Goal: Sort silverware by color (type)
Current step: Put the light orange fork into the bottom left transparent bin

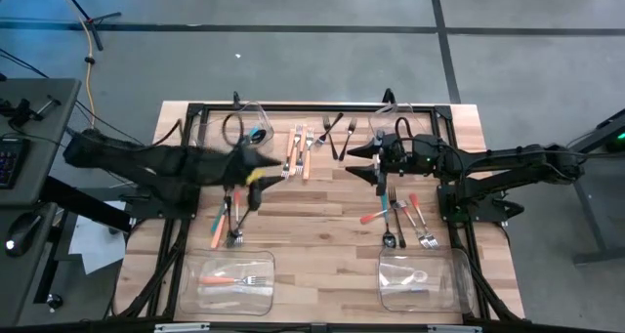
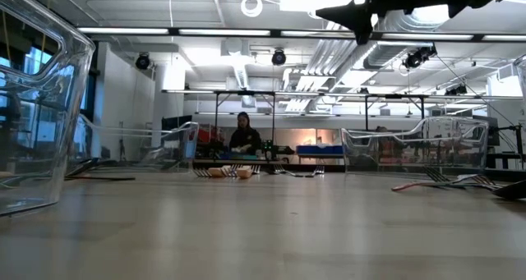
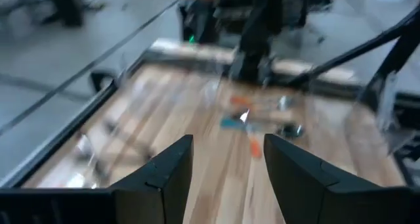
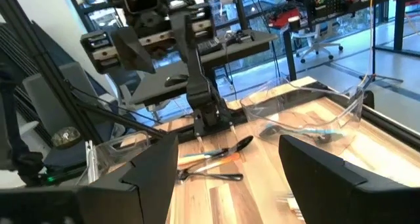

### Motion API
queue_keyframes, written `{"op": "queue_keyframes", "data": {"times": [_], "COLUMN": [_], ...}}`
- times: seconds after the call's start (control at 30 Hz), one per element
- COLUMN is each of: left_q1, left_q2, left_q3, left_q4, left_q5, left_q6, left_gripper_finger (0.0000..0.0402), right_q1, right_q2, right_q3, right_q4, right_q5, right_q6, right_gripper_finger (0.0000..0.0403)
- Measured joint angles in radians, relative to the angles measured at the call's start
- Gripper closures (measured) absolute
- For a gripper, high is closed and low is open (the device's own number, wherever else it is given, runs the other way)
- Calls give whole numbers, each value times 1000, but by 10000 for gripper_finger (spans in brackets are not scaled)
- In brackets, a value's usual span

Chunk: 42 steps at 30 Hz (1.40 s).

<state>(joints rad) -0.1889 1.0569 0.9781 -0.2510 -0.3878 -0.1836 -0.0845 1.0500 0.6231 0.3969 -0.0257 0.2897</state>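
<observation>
Both arms hover over the wooden desk (image 1: 322,226), jaws spread and empty.

We see the left gripper (image 1: 256,169) above the orange-handled forks and spoons (image 1: 299,149), the right gripper (image 1: 357,157) near dark metal forks (image 1: 337,130); more silverware lies in the clear plastic bins (image 1: 234,296).

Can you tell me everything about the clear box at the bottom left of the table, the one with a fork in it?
The clear plastic bin is a see-through rectangular tub with rounded corners. It sits flat and upright at the table's front left corner on the light wooden table. Inside lie an orange-handled fork and another orange-handled piece, on its floor. No gripper touches it.
</observation>
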Motion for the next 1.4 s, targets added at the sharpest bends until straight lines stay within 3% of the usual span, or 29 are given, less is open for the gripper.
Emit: {"op": "queue_keyframes", "data": {"times": [0.17, 0.37, 0.53, 0.63, 1.4], "left_q1": [154, 238, 242, 242, 247], "left_q2": [65, 78, 68, 70, 76], "left_q3": [0, -41, -218, -289, -313], "left_q4": [149, 320, 646, 730, 779], "left_q5": [228, 340, 350, 350, 338], "left_q6": [87, 81, -24, -49, -51], "left_gripper_finger": [225, 225, 225, 225, 225], "right_q1": [0, 0, 0, 0, 0], "right_q2": [0, 0, 0, 0, 0], "right_q3": [0, 0, 0, 0, 0], "right_q4": [64, 120, 125, 124, 114], "right_q5": [0, 0, 0, 0, 0], "right_q6": [1, 1, 1, -1, -18], "right_gripper_finger": [153, 153, 153, 153, 153]}}
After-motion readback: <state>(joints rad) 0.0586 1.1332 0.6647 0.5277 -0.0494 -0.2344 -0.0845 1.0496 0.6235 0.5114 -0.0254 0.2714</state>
